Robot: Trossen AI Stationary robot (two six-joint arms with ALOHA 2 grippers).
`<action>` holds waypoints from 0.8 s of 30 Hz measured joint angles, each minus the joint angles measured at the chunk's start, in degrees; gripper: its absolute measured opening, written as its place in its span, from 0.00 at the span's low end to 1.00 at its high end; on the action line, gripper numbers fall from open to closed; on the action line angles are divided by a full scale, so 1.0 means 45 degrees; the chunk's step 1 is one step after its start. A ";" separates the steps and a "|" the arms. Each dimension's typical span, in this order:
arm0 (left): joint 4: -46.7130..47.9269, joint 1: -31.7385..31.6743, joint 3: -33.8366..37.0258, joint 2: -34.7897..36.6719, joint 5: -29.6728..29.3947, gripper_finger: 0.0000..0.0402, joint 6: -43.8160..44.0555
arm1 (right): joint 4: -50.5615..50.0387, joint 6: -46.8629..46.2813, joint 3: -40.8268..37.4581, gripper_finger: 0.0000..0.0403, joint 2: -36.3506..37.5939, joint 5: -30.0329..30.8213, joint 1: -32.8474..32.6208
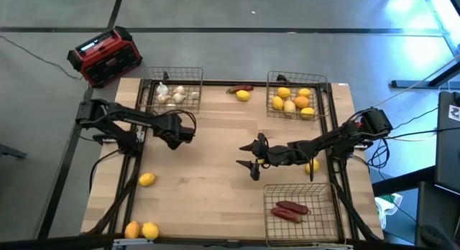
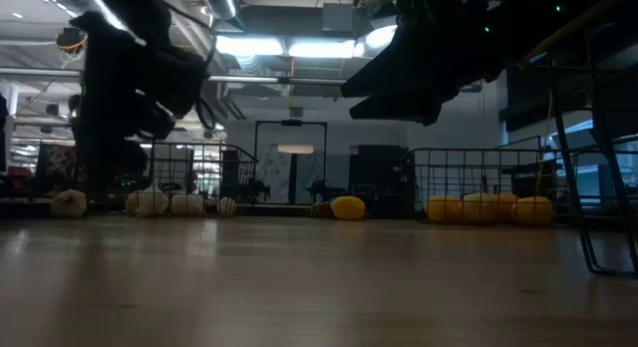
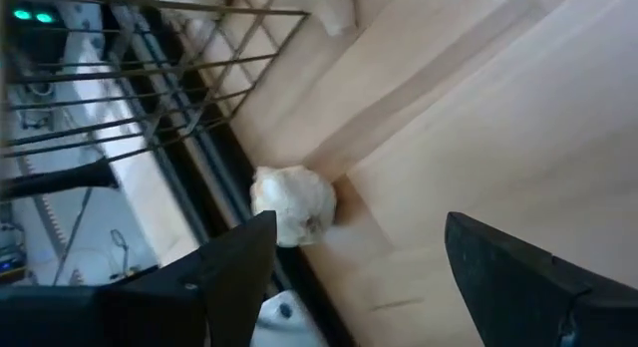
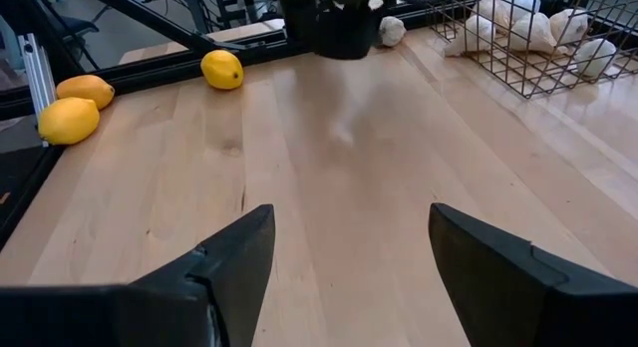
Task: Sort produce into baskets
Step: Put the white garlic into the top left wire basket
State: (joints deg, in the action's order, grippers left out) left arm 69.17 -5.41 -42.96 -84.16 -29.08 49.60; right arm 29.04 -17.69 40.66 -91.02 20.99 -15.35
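A whitish knobbly bulb (image 3: 292, 204) rests on the table by its left edge, close to the corner of the far-left basket (image 1: 171, 83), which holds more bulbs. My left gripper (image 3: 354, 262) is open and tipped down over the bulb, which lies just off one fingertip (image 3: 244, 257) without touching it. In the high view this gripper (image 1: 180, 131) hides the bulb. My right gripper (image 1: 252, 156) is open and holds nothing, above the table's middle. The far-right basket (image 1: 298, 79) holds yellow and orange fruits. The near-right basket (image 1: 302, 189) holds dark red pieces.
Loose on the table are a lemon (image 1: 244, 95) and a red pepper (image 1: 241, 88) at the far edge, a lemon (image 1: 146, 179) on the left, an orange (image 1: 132, 229) and a lemon (image 1: 150, 230) at the near-left corner, and a lemon (image 1: 312, 166) under my right arm. A red and black box (image 1: 106, 56) stands beyond the far-left corner.
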 joint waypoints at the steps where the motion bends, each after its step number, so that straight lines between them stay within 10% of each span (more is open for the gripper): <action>1: -0.0293 0.0000 0.0181 0.0000 0.0004 0.71 -0.0003 | 0.0000 0.0000 0.0000 0.66 0.0000 0.0000 0.0000; 24: -0.1265 -0.2475 0.1270 0.0007 -0.0957 0.71 0.0897 | 0.0019 -0.0030 0.0000 0.66 0.0000 0.0102 0.0000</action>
State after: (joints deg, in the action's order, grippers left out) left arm 63.47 -16.55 -37.25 -84.13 -33.39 53.64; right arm 29.12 -17.83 40.66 -91.02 21.45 -15.35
